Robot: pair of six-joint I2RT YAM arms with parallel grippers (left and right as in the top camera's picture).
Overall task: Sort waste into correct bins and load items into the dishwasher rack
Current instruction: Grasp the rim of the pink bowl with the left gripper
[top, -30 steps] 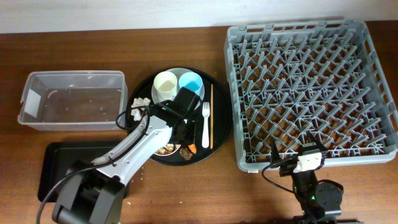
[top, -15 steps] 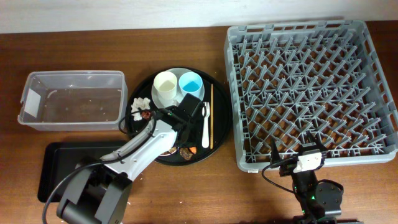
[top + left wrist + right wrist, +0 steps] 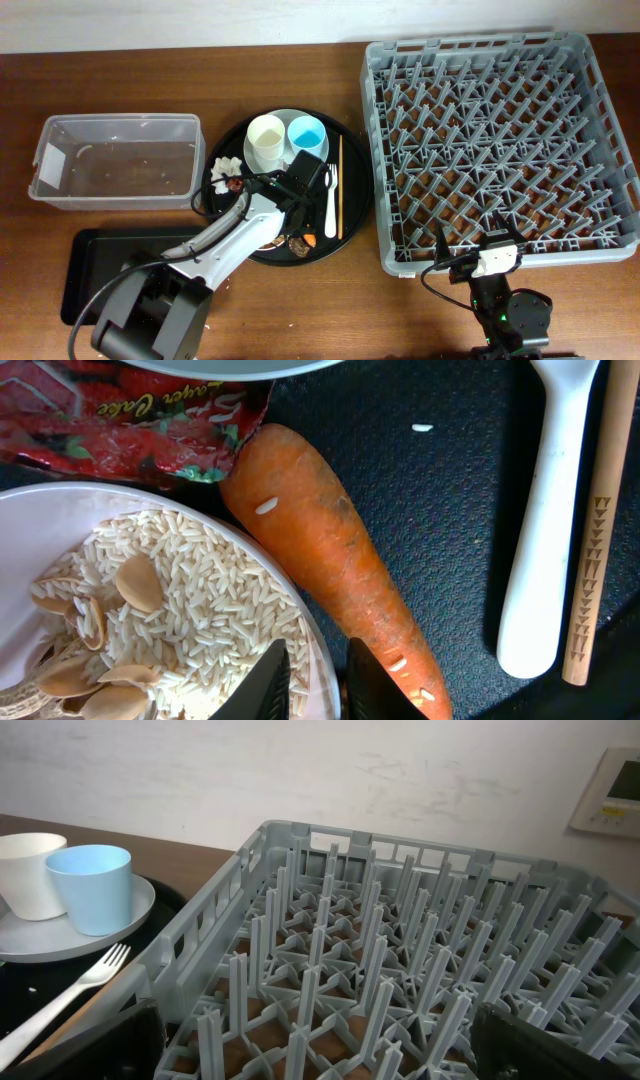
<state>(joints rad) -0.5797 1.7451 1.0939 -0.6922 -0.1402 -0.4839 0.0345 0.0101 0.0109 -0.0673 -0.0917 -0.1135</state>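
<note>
- Grey dishwasher rack (image 3: 470,42) fills the right of the overhead view. The clear tub (image 3: 120,120) sits at upper left and the shallow black tray (image 3: 85,270) at lower left.
- Between them, the round black tray (image 3: 355,195) carries the pale plate (image 3: 285,114) with the cream cup (image 3: 266,138) and light blue cup (image 3: 306,133). A tissue bit (image 3: 226,165), the white fork (image 3: 330,200) and the chopsticks (image 3: 340,185) lie on it too.
- The left arm (image 3: 225,240) reaches from lower left over that round tray. The right arm (image 3: 495,262) sits at the bottom edge, just below the rack.
- In the left wrist view, the left gripper (image 3: 315,660) shows at bottom centre, its tips a narrow gap apart. The rim of the white-pinkish bowl (image 3: 40,520) runs into that gap; I cannot tell whether they pinch it.
- The bowl holds grainy food scraps (image 3: 200,600). The carrot (image 3: 330,550) lies diagonally against the bowl, with the red wrapper (image 3: 120,410) at upper left.
- In the right wrist view, the right gripper (image 3: 320,1050) shows only dark fingers in the lower corners, spread wide and holding nothing, with the rack ahead.
</note>
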